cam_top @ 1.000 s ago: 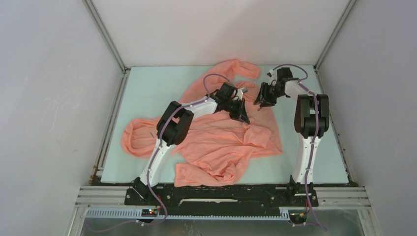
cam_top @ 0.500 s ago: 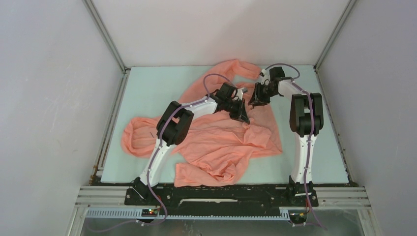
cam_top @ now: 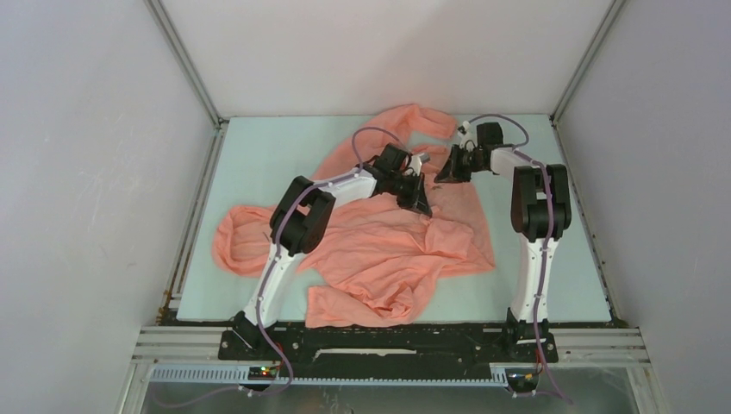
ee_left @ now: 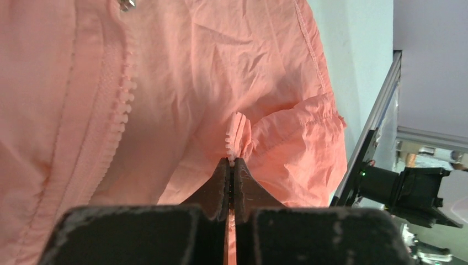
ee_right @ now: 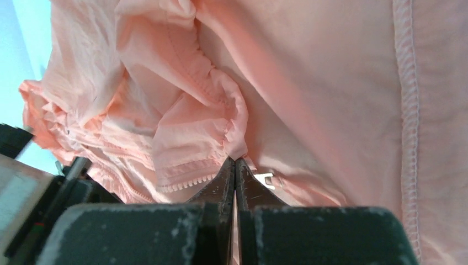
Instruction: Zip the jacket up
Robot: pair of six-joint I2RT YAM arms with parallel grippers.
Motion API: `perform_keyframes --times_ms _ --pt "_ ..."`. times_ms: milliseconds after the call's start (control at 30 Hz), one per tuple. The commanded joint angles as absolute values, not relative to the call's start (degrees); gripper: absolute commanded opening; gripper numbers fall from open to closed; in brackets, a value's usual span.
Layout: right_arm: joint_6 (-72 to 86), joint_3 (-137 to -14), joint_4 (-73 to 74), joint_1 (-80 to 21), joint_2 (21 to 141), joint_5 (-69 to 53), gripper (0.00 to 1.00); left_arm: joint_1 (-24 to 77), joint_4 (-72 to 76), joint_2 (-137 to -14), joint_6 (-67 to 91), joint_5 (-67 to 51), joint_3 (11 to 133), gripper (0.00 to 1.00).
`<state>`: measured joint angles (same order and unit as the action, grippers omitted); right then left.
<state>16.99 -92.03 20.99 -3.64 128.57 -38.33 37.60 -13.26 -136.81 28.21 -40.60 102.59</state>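
On the pale bench [cam_top: 259, 164], the jacket [cam_top: 379, 250] lies crumpled, salmon-orange, spreading from centre toward 12 o'clock (hood or sleeve indistinguishable). The left claw [ee_left: 232, 165] is closed, pinching a fold bearing zipper teeth [ee_left: 236, 132]; the right claw [ee_right: 235, 165] is closed on fabric beside a small metal pull [ee_right: 265, 179]. Both arms overlie the cloth, hiding the upper front.
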Motion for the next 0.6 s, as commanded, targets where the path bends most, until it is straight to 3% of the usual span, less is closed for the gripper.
perform_keyframes --times_ms 0,267,467,567 --pt "20.6 -86.8 9.3 -1.4 122.7 -45.4 0.0 37.3 -16.7 -130.0 20.4 -39.2 102.5 0.0" --pt "22.7 -86.1 7.4 -1.0 122.8 -46.1 0.0 37.0 -18.5 -130.6 19.3 -38.3 103.5 0.0" --pt "28.2 -86.4 4.6 -0.5 125.5 -45.0 0.32 36.9 -18.8 -131.0 19.9 -38.2 104.0 0.0" --pt "27.7 -89.1 7.8 -0.5 127.3 -42.3 0.38 36.9 -18.5 -131.2 20.2 -38.5 104.0 0.0"
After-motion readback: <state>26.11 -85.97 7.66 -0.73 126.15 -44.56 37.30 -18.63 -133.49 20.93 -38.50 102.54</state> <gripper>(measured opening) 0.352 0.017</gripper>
